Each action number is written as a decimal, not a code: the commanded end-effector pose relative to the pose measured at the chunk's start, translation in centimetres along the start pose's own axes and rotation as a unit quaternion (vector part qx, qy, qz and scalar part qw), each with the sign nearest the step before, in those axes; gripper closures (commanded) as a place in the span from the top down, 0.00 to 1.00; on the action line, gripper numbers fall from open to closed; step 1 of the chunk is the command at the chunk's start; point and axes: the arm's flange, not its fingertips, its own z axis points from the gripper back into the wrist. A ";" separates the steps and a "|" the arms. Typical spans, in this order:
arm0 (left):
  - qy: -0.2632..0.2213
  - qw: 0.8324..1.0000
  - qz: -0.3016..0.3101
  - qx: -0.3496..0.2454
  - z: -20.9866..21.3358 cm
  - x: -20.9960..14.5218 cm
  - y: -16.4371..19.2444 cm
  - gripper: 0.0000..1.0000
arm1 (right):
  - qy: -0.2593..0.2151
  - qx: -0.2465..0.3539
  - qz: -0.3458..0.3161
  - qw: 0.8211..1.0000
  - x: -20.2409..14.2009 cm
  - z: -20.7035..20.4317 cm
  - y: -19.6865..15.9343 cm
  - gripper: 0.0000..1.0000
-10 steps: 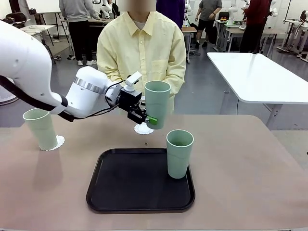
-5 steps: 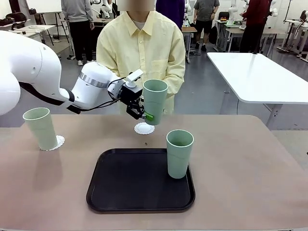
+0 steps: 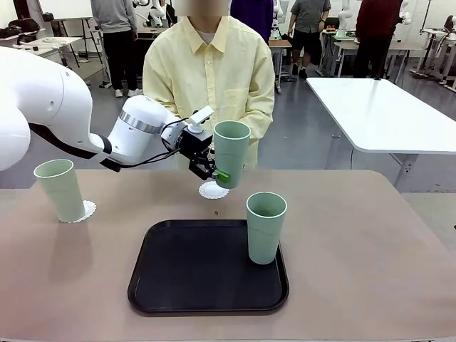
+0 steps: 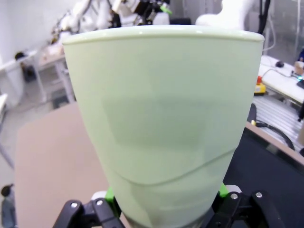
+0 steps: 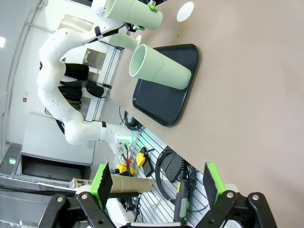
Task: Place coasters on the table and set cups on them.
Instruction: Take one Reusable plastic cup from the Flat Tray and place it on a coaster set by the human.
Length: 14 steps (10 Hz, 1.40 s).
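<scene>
— Where is the left gripper [image 3: 218, 173]?
— It is over the far edge of the table [image 3: 356, 271], about midway along it, in front of a person [image 3: 210, 71] in a yellow shirt. Its jaws are clamped on the lower part of a green cup [image 3: 232, 149], which it holds roughly upright off the table.
— And the coaster?
— A white coaster [image 3: 211, 191] lies bare just below that cup's base, and the two are apart.
— And the other cups?
— A second cup [image 3: 60, 189] stands on a second coaster [image 3: 87, 211] near the left edge. A third cup [image 3: 266, 226] stands by the middle of the right side of the black tray [image 3: 192, 285], which lies by the middle of the near edge.
— What about the right gripper [image 5: 156, 184]?
— Its jaws are wide apart, with nothing between them.
</scene>
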 end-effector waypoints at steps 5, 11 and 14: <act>0.007 0.999 -0.029 -0.015 5.1 -1.9 3.2 0.81 | -0.002 0.006 0.000 1.000 0.0 0.0 0.0 1.00; 0.050 0.994 -0.028 0.096 7.1 -3.0 4.1 0.81 | -0.002 0.006 0.000 1.000 0.0 0.0 0.0 1.00; 0.011 0.992 0.015 0.125 9.2 -4.1 5.9 0.81 | -0.002 0.006 0.000 1.000 0.0 0.0 0.0 1.00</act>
